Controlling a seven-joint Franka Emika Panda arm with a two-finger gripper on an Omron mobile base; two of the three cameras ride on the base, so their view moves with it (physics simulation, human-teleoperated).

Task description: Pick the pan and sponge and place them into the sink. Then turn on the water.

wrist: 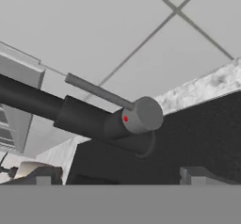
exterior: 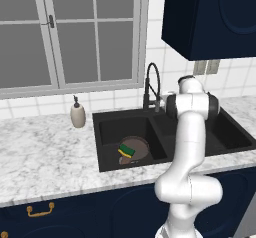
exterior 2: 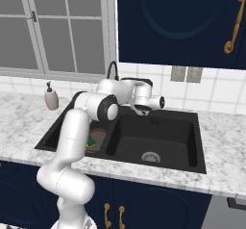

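Round dark brown frying pan (exterior: 134, 148) and yellow-green sponge (exterior: 127, 150) already lie in the left basin of the black double sink (exterior: 103, 169). Gripper (wrist: 122, 177) wide open, holding nothing, faces the black gooseneck faucet's thin grey lever (wrist: 96, 91). Water step: next, nudge that lever.

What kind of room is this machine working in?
A kitchen, by the look of it: a black double sink with a gooseneck faucet set in a marble counter, navy cabinets above.

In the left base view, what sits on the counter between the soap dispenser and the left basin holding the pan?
Nothing: between the soap dispenser and the sink rim the left base view shows bare marble. The pan with the sponge lies inside the basin.
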